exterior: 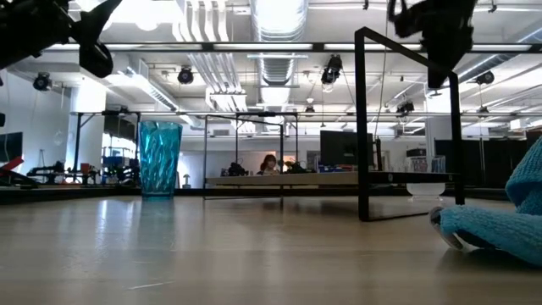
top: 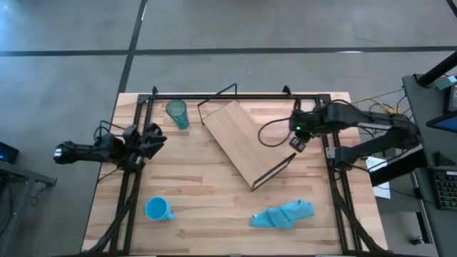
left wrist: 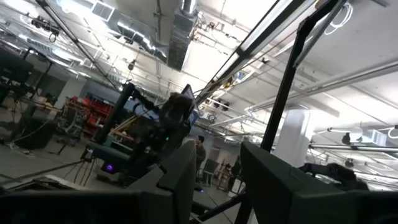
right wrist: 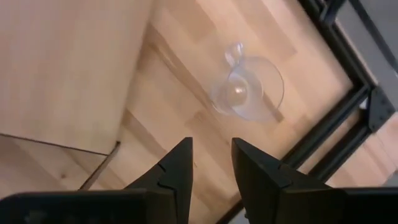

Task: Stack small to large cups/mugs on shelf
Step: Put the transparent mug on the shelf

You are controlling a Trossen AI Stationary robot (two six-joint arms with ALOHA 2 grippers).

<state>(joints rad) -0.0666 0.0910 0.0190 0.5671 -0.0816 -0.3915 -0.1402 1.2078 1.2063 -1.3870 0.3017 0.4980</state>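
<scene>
While both arms hang above it, the table (top: 207, 193) carries everything, biggest item being the shelf (top: 239, 139), a light-wood board with black wire ends lying diagonally at the table's centre-rear. Blue cloth (top: 284, 215) sits crumpled near the front right edge. Teal tumbler (top: 177, 113) stands upright at the rear left, beside the shelf's far end but apart from it. Blue mug (top: 157, 209) stands upright front left, well apart from the rest. Small clear glass cup (right wrist: 247, 88) rests on the table just off the shelf's right edge, near the black frame rail; touching or not, cannot tell. Right gripper (top: 298, 142) hovers above that cup, fingers (right wrist: 173, 171) slightly spread, holding nothing. Left gripper (top: 154, 138) hangs over the left table edge, fingers (left wrist: 177, 174) parted, empty.
</scene>
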